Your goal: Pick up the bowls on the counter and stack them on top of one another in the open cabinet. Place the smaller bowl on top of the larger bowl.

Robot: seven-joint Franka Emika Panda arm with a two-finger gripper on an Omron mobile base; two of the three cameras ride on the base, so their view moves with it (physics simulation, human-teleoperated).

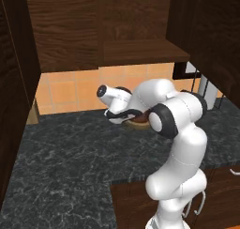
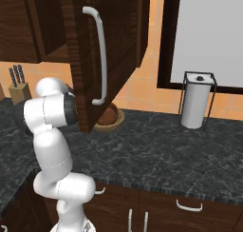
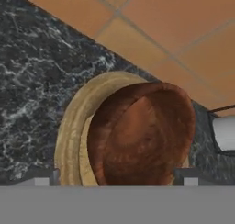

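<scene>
The smaller reddish-brown bowl [image 3: 142, 136] sits inside the larger pale tan bowl [image 3: 73, 122] on the dark marble counter [image 3: 32, 71], close to the orange tiled wall. From the right base, the brown bowl [image 2: 108, 115] and the tan rim [image 2: 117, 121] peek out from behind the cabinet door. My gripper [image 3: 117, 177] is open, hovering close over the bowls. Its fingertips [image 3: 43, 176] stand wide apart, with the brown bowl between them. In the left base view the arm hides most of the bowls [image 1: 138, 121]. The open cabinet's shelf [image 1: 140, 52] is above them.
The cabinet's open door [image 2: 90, 55], with a pale handle, hangs over the counter [image 2: 166, 150] beside my arm. A paper towel holder [image 2: 197, 100] stands to the right of the bowls. A knife block [image 2: 18, 88] is at the far left. Drawers run below the counter edge.
</scene>
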